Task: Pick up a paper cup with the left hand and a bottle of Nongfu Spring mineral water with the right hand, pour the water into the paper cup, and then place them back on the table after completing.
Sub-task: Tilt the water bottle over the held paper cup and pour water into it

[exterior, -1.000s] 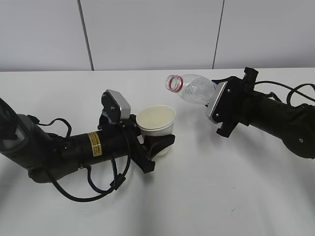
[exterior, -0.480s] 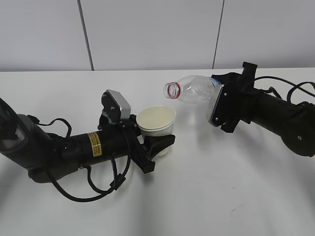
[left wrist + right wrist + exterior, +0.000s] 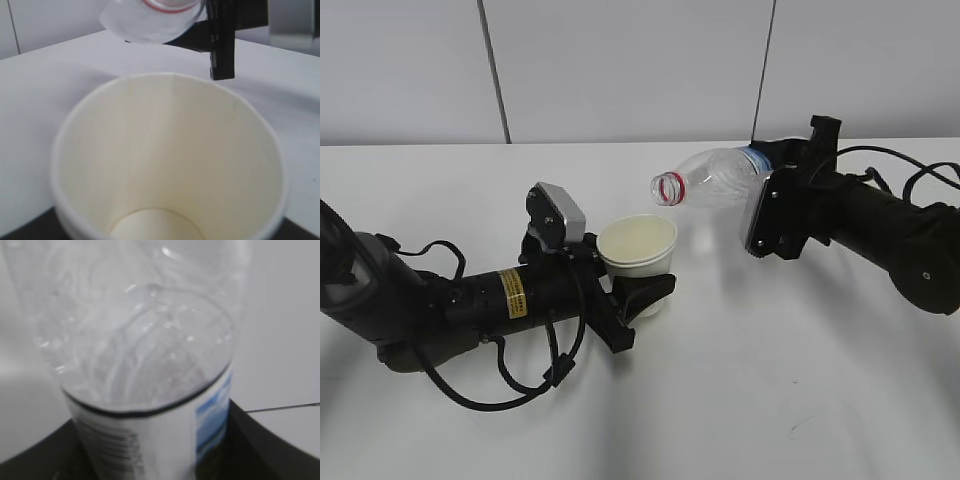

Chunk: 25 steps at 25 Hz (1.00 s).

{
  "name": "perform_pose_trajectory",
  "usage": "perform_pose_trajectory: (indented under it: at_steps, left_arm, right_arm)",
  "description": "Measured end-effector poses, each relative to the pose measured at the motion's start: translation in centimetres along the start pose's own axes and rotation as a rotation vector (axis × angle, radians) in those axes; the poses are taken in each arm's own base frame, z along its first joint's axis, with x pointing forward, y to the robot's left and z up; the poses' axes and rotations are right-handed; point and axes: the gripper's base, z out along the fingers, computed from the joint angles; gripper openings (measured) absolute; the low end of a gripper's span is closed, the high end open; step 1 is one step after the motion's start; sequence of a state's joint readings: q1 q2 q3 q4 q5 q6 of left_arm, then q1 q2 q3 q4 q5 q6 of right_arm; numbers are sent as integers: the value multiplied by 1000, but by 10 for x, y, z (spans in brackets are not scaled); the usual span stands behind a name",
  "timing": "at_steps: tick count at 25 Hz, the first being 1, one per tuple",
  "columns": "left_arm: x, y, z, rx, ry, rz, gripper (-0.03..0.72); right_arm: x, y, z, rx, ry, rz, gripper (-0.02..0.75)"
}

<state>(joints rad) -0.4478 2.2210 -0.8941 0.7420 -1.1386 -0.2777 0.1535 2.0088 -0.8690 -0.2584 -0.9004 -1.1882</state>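
Note:
My left gripper [image 3: 638,290] is shut on a white paper cup [image 3: 638,247] and holds it upright just above the table [image 3: 720,400]. The left wrist view looks down into the cup [image 3: 170,165]; its inside looks dry. My right gripper [image 3: 772,205] is shut on a clear bottle [image 3: 715,180] with a red neck ring and a white-blue label. The bottle lies almost level, its open mouth tipped slightly down to the left, just above and right of the cup's rim. It fills the right wrist view [image 3: 145,355]. No water stream shows.
A small dark scuff [image 3: 803,424] marks the table at the front right. Black cables [image 3: 510,385] [image 3: 910,165] trail from the left arm and behind the right arm. A pale panelled wall [image 3: 620,70] stands behind the table.
My right gripper has risen and tipped the bottle further; its mouth has dropped and moved left toward the cup's rim. The left arm and cup have not moved.

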Motion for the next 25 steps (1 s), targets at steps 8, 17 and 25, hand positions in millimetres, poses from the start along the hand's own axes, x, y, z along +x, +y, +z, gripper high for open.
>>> perform_pose_trajectory:
  at_steps: [8, 17, 25]
  left_arm:
    - [0, 0, 0, 1, 0, 0, 388]
    - [0, -1, 0, 15, 4, 7, 388]
    - [1, -2, 0, 20, 6, 9, 388]
  right_arm:
    - [-1, -2, 0, 23, -8, -77, 420]
    - [-1, -2, 0, 23, -7, -133, 419]
    - [-1, -3, 0, 28, -8, -187, 419]
